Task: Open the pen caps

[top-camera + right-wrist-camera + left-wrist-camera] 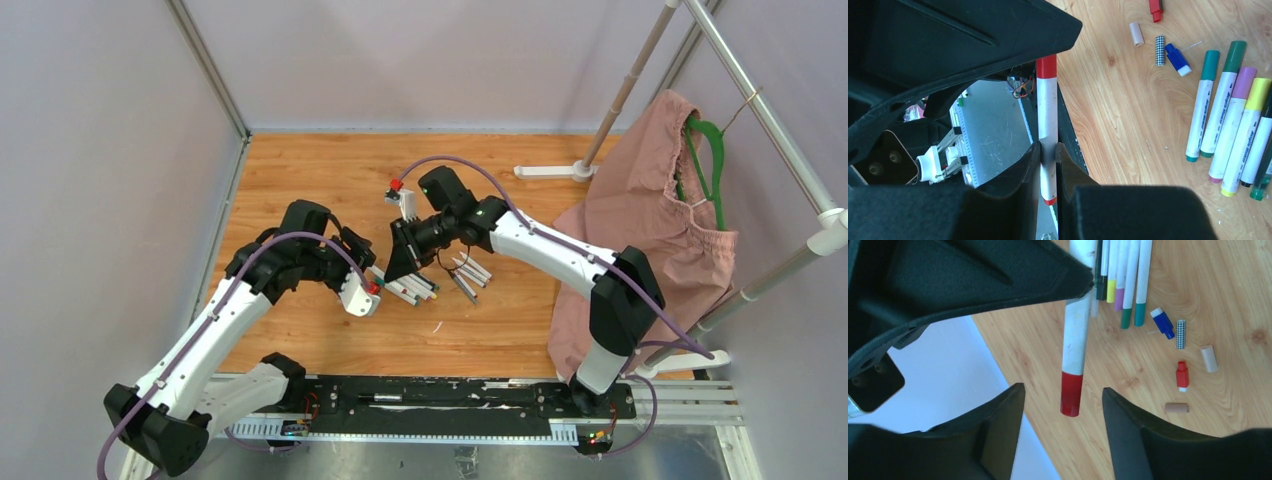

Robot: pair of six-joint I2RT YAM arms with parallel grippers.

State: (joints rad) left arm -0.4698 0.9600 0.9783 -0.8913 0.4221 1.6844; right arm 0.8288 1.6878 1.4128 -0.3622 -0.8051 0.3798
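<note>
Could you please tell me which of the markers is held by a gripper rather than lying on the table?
The red-capped marker: the right gripper clamps its white barrel, whereas the other markers lie flat on the table.

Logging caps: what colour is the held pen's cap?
The cap is red; the left wrist view shows it best.

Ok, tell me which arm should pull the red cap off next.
Left, most likely. The left fingers stand open either side of the red cap, not touching it yet, so they only need to close and pull. The right fingers are shut on the white barrel, bracing the marker.
</note>
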